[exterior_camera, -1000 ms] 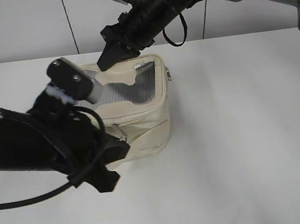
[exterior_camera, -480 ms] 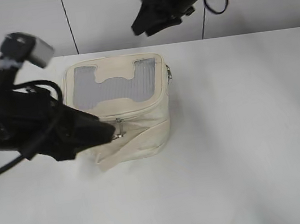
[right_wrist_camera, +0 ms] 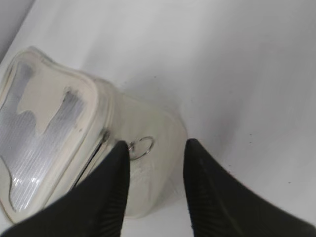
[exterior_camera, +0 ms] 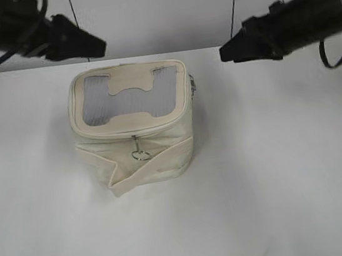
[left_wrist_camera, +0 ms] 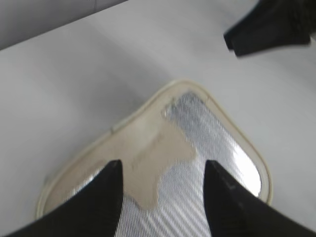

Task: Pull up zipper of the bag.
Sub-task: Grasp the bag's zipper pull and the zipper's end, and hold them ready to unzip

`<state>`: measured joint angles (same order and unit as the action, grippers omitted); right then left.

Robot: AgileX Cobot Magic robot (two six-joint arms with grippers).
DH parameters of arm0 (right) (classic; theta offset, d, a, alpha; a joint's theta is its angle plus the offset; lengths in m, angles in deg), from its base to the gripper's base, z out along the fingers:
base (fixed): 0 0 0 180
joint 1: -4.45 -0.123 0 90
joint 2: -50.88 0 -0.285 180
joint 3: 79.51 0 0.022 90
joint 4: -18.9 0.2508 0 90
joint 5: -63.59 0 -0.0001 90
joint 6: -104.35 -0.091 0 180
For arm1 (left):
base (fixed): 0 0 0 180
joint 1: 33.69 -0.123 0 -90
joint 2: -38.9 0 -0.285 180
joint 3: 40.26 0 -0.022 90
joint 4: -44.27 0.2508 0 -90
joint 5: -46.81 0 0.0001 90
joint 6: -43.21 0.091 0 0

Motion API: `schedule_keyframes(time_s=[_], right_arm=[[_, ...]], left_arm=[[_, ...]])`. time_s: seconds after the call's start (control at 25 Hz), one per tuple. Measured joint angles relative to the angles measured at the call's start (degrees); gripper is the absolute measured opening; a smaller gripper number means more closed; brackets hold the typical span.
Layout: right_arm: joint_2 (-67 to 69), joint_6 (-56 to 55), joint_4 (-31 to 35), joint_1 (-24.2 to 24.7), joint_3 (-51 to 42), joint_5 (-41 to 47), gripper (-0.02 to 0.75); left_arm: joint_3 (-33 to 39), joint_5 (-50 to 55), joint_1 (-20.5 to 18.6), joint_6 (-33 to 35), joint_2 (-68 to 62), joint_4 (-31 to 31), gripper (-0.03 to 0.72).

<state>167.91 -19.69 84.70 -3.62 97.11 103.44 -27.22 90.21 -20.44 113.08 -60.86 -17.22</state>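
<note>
Both arms lifted off bag [exterior_camera: 131, 124]; left tool [left_wrist_camera: 160, 190], right tool [right_wrist_camera: 155, 170] spread, empty; white table [exterior_camera: 277, 171].

The bag [exterior_camera: 133, 130] looks like soft matt cream cloth, creased at its near side; its top panel [left_wrist_camera: 207, 163] is grey ribbed mesh with a silvery sheen; the patches above and below the mesh's middle are smooth cream fabric; the zipper [right_wrist_camera: 141, 146] ends in a shiny metal ring; the table [exterior_camera: 278, 177] is smooth matt white; the finger pads [right_wrist_camera: 106, 192] look matt black.
</note>
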Motion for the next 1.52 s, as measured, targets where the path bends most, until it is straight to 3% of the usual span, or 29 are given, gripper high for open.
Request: schedule_keyframes(time_s=[0.16, 0.28, 0.48, 0.76, 0.84, 0.96, 1.04, 1.52], right_arm=[[-7.4, 35.5, 29.9, -0.2, -21.8, -3.5, 0.332], [-7.6, 45.3, 36.2, -0.3, -28.1, -2.7, 0.432], [-6.4, 48.0, 38.3, -0.3, -29.4, -2.6, 0.482], [-4.0, 48.4, 38.5, -0.3, -29.4, -1.3, 0.486], [-3.0, 49.0, 38.6, -0.3, -29.4, -1.1, 0.486], [-1.2, 50.2, 38.7, -1.0, -29.1, -1.1, 0.486], [0.1, 51.8, 38.7, -2.2, -27.9, -1.1, 0.485], [5.3, 52.8, 38.8, -8.9, -17.2, -7.6, 0.485]], left_arm=[[-19.4, 9.2, 1.5, 0.6, -14.8, 0.1, 0.475], [-31.4, 16.9, 2.5, 0.6, -23.6, 1.2, 0.506], [-41.9, 21.8, 5.1, -1.7, -32.2, 8.5, 0.515], [-43.5, 22.1, 5.7, -2.4, -36.2, 12.7, 0.486], [-43.7, 22.1, 5.8, -3.1, -36.3, 13.7, 0.419], [-43.8, 21.7, 6.1, -3.4, -36.3, 15.1, 0.160], [-43.8, 21.8, 6.1, -3.5, -36.3, 15.1, 0.074], [-43.8, 21.8, 6.1, -4.2, -36.3, 15.0, 0.058]])
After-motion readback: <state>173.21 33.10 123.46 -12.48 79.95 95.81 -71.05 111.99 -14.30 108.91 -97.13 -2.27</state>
